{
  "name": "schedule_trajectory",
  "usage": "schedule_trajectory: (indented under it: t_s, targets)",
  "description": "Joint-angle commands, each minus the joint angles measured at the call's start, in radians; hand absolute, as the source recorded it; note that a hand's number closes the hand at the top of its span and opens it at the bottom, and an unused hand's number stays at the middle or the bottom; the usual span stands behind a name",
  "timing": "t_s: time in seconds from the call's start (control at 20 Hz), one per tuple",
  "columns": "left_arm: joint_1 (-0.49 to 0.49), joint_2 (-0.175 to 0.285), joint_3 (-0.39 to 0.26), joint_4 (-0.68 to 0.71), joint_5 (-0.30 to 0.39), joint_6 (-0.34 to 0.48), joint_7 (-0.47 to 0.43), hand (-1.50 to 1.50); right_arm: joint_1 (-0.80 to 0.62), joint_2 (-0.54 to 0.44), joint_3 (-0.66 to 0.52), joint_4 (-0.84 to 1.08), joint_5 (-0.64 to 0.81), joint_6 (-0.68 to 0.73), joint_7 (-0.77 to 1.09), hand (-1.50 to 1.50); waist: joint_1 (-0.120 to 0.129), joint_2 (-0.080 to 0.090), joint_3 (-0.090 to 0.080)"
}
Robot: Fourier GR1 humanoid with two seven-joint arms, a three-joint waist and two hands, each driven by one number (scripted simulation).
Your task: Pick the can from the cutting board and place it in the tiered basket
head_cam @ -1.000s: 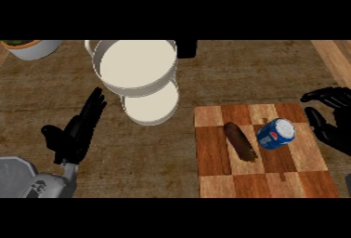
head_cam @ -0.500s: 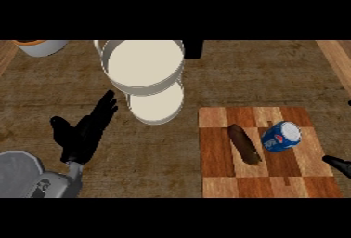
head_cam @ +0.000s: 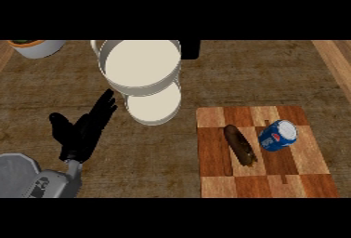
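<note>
From my seat the can [head_cam: 277, 135] stands upright on the cutting board [head_cam: 219, 179], toward the right half, just beside a dark brown oblong thing [head_cam: 240, 145] I can't identify. The two are near each other but, as far as I can tell, not touching. The tiered basket [head_cam: 140, 62] stands well off to the left and farther back, its two white bowls stacked and offset, so the lower bowl [head_cam: 156, 104] offers an open landing spot. My left hand [head_cam: 82, 132] rests at lower left, fingers straight, holding nothing. My right hand is out of view, so I can't speak for it. I judge the pick not yet begun, and the can sits on the right arm's side.
</note>
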State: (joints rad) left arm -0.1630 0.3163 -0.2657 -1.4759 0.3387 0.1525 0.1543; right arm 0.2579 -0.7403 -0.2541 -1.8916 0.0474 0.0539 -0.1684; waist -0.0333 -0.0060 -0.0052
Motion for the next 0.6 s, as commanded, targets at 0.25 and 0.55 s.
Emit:
schedule_trajectory:
  t_s: [0.25, 0.55]
  targets:
    - [-0.061, -0.047, -0.014, 0.008, -0.024, 0.022, 0.052, 0.00, 0.021, -0.069, 0.110, -0.454, 0.169, 0.031, 0.637, -1.50, 0.026, 0.005, 0.002]
    - [0.024, -0.020, 0.001, -0.027, -0.015, -0.058, 0.002, 0.00, -0.090, 0.044, 0.409, -0.495, 0.420, 0.010, 0.911, -1.50, 0.046, 0.008, 0.004]
